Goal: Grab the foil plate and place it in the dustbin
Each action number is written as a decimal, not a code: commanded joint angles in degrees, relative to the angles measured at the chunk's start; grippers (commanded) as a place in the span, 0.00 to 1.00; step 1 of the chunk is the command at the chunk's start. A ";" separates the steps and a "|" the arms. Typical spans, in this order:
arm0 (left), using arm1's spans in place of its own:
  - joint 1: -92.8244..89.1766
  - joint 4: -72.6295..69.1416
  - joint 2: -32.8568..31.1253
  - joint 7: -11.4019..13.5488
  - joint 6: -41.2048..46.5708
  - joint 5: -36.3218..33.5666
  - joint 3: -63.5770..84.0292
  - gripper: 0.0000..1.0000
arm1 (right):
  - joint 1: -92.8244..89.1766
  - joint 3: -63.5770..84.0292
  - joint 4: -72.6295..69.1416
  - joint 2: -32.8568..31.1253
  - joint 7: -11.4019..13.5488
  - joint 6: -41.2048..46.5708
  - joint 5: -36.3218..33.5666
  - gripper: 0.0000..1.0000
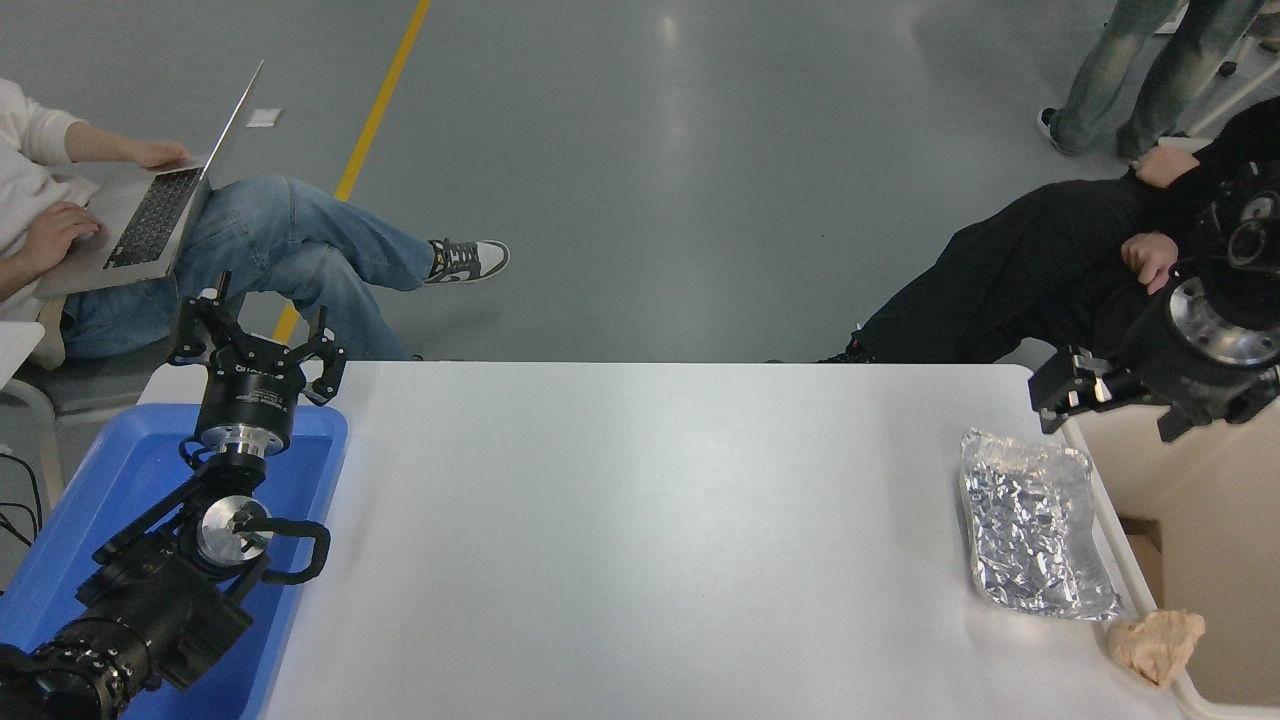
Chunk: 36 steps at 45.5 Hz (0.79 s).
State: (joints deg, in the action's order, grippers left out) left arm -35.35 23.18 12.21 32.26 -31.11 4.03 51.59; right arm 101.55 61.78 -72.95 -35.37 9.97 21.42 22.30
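A grey floor with a yellow line (385,95) is seen across the top of the frame; below it a white table (640,540) fills the centre and bottom.

At the table's right side, mid-right of the frame, the foil plate (1035,525) is laid flat on the tabletop, long side running up-down in the frame, its right rim just beside the table's right edge. The dustbin (1200,520) is set off the table's right edge, at the right border of the frame, its cream wall and rim touching or just beside the table edge; which, cannot be told. A tan paper wad (1157,643) is perched at the lower right, on the bin rim by the table corner, just below the plate's lower right corner.

The right gripper (1068,388) is brought in from the right edge, upper right of the frame, above the bin's upper-left corner and above the plate's top end, apart from the plate. Nothing is gripped by it; its jaws are spread wide.

The left arm is parked at lower left over a blue tray (310,470) at the table's left edge; the left gripper (257,345) is pointed up-frame w/ fingers spread wide, nothing held.

A seated person w/ a laptop (165,200) is seen upper left; a person in black (1050,270) is seated upper right, and another person's legs (1140,70) are standing at top right
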 commanded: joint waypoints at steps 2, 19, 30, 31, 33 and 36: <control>0.02 -0.06 -0.08 0.00 0.00 0.01 0.00 0.99 | -17.08 -4.83 8.25 -1.37 -0.04 -11.93 2.23 0.96; -0.07 0.03 0.01 0.00 0.00 0.01 0.00 0.99 | -31.50 -10.27 19.24 1.53 -0.13 -19.31 2.93 0.93; 0.02 0.03 0.01 0.00 0.00 0.01 0.00 0.99 | -39.59 -16.52 24.78 5.13 -0.13 -21.07 2.93 0.93; -0.07 0.03 0.01 0.00 0.00 0.01 0.00 0.99 | -39.94 -16.70 25.31 5.57 -0.13 -21.33 2.93 0.93; 0.02 0.03 0.01 0.00 0.00 0.01 0.00 0.99 | -40.56 -17.13 26.27 6.19 -0.21 -21.60 2.93 0.93; -0.07 -0.06 0.01 0.00 0.00 0.01 0.00 0.99 | -41.96 -17.57 27.77 7.33 -0.30 -22.65 2.93 0.93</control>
State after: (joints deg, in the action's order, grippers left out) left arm -35.36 23.20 12.21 32.26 -31.11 4.04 51.59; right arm 65.84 47.59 -50.53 -31.41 9.83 1.47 25.12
